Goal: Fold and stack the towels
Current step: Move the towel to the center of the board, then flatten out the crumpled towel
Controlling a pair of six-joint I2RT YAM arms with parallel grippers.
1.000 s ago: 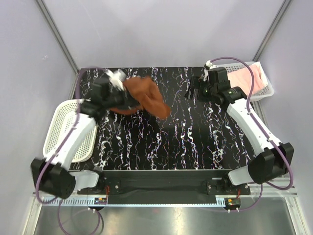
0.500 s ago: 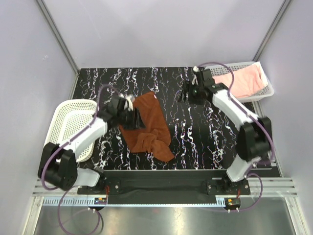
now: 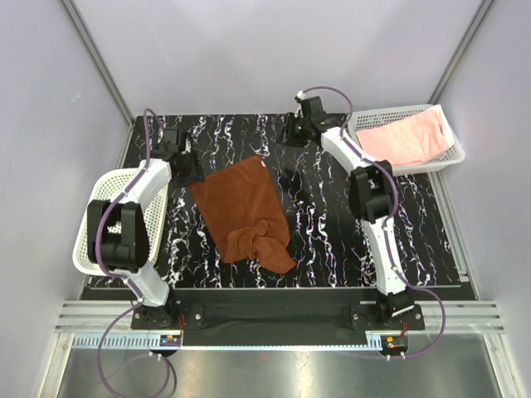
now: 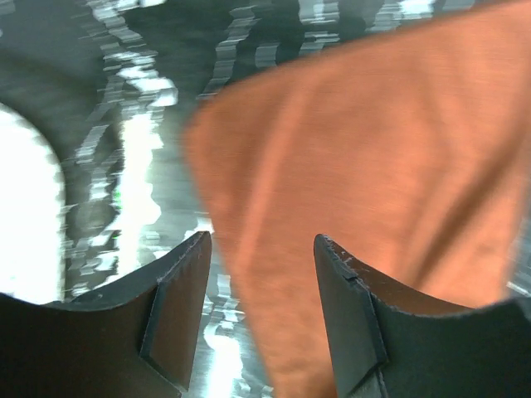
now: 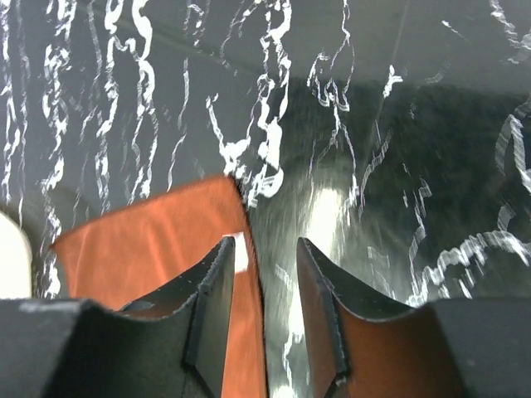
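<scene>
Your left tool [image 4: 261,240] and right tool [image 5: 265,245], both part-open and empty, sit by the rust-brown towel's [image 3: 245,203] far corners; its length runs nearward.

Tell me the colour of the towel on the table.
The towel is rust-brown; top external view shows it best.

The right gripper [image 5: 265,243] presents two dark fingers [image 5: 207,307], parted, with nothing between them. The rust-brown towel [image 5: 141,240] lies on the black, white-veined table [image 5: 415,124]. One finger overlaps the towel's right edge; contact cannot be determined. The other finger stands clear, right of the towel. A blurred white shape [image 5: 10,257] sits at the towel's left.
</scene>
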